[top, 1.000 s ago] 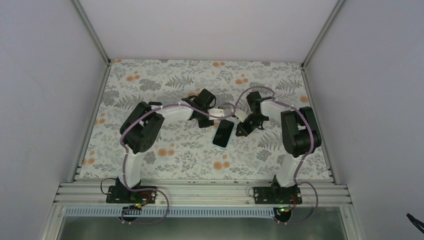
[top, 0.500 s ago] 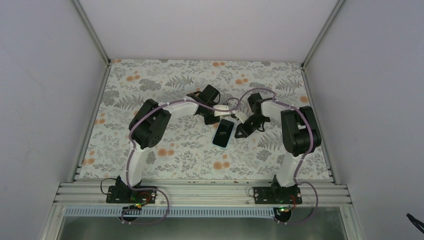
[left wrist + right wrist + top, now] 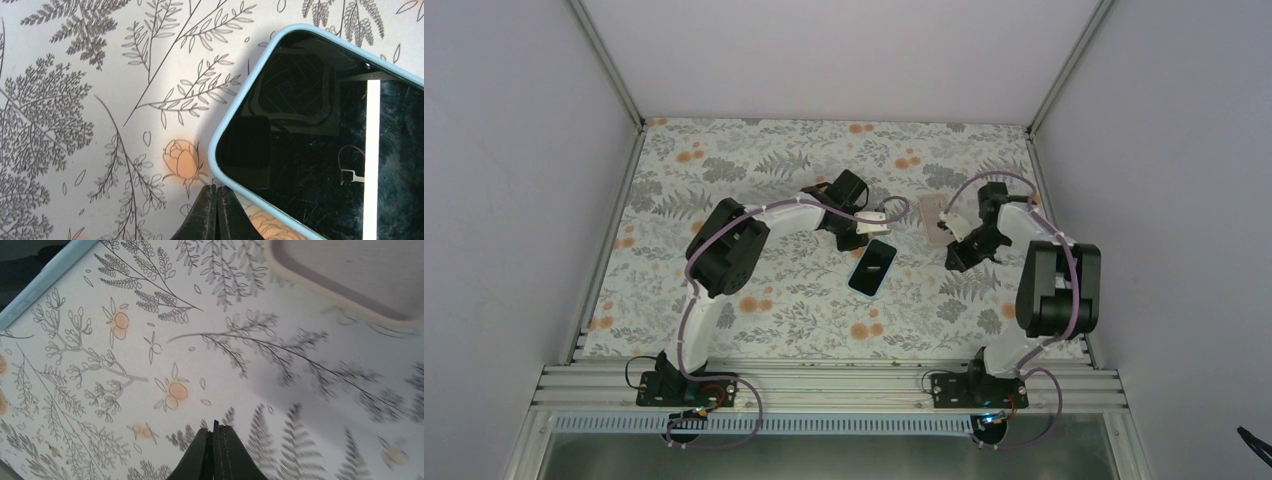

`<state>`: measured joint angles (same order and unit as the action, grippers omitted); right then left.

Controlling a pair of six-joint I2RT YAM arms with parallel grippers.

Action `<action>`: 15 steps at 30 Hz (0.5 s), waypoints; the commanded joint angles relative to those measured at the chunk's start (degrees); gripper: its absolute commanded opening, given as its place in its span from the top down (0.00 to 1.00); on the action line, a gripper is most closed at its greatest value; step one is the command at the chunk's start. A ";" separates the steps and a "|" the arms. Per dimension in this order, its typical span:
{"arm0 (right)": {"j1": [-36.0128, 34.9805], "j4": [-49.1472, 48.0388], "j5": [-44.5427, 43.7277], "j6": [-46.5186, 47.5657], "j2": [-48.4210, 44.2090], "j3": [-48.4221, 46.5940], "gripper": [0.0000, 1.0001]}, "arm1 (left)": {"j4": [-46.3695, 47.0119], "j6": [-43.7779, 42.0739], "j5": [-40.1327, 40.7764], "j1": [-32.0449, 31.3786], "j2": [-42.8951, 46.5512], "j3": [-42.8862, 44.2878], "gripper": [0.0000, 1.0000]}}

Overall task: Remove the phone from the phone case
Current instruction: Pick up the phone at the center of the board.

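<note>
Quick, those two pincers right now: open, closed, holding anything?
Left pincer: closed, holding nothing.
Right pincer: closed, holding nothing.

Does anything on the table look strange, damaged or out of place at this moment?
Nothing looks damaged or spilled. The phone lies flat at a slant, inside its blue case. One unexplained thing: a flat beige piece beside the right gripper; I cannot tell what it is.
</note>
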<state>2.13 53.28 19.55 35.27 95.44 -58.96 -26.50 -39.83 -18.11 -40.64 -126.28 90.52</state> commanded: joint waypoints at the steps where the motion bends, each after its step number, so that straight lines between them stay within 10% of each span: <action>1: 2.88 3.70 -2.42 4.05 -4.81 0.64 0.96 | -2.89 -0.48 -1.69 -1.98 -2.84 2.12 0.98; 15: 9.56 5.99 -2.39 10.43 -12.76 3.20 0.96 | -7.34 -2.47 -6.83 -8.87 -3.17 5.75 0.98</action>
<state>9.34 57.82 17.26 41.65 85.52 -55.92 -30.22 -40.77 -20.93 -46.17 -129.49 95.98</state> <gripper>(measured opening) 0.037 0.025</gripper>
